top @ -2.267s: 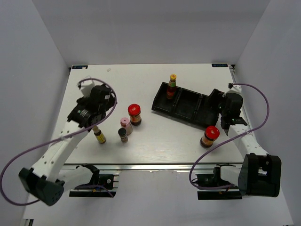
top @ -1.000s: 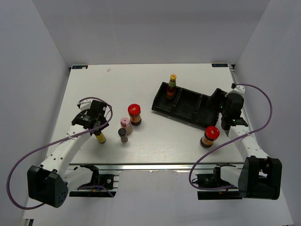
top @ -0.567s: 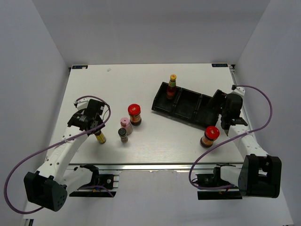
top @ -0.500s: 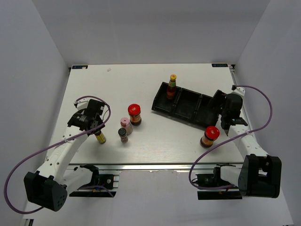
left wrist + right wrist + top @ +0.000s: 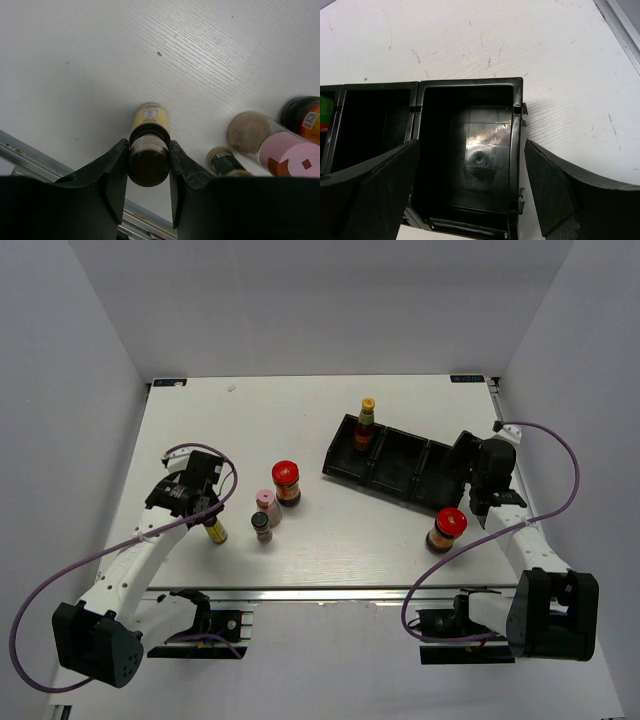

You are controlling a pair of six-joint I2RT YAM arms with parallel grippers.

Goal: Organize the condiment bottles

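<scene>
My left gripper (image 5: 206, 517) (image 5: 148, 167) is shut on a slim yellow-capped bottle (image 5: 213, 531) (image 5: 149, 150) standing at the table's front left. Just right of it stand a dark-capped tiny jar (image 5: 261, 527) (image 5: 227, 162), a pink-capped pale bottle (image 5: 267, 506) (image 5: 282, 155) and a red-lidded dark jar (image 5: 286, 482) (image 5: 302, 117). A second red-lidded jar (image 5: 446, 529) stands front right. Another yellow-capped bottle (image 5: 366, 424) stands in the left end of the black tray (image 5: 400, 468). My right gripper (image 5: 470, 475) (image 5: 470, 185) hangs open above the tray's (image 5: 517, 130) empty right-end compartment.
The tray lies slantwise at the right of the table, its middle compartments holding nothing. The metal front rail (image 5: 30, 160) runs just in front of the held bottle. Purple cables loop off both arms.
My left gripper's jaws have closed onto the yellow-capped bottle at the front left. The right arm and the other bottles have not moved.
</scene>
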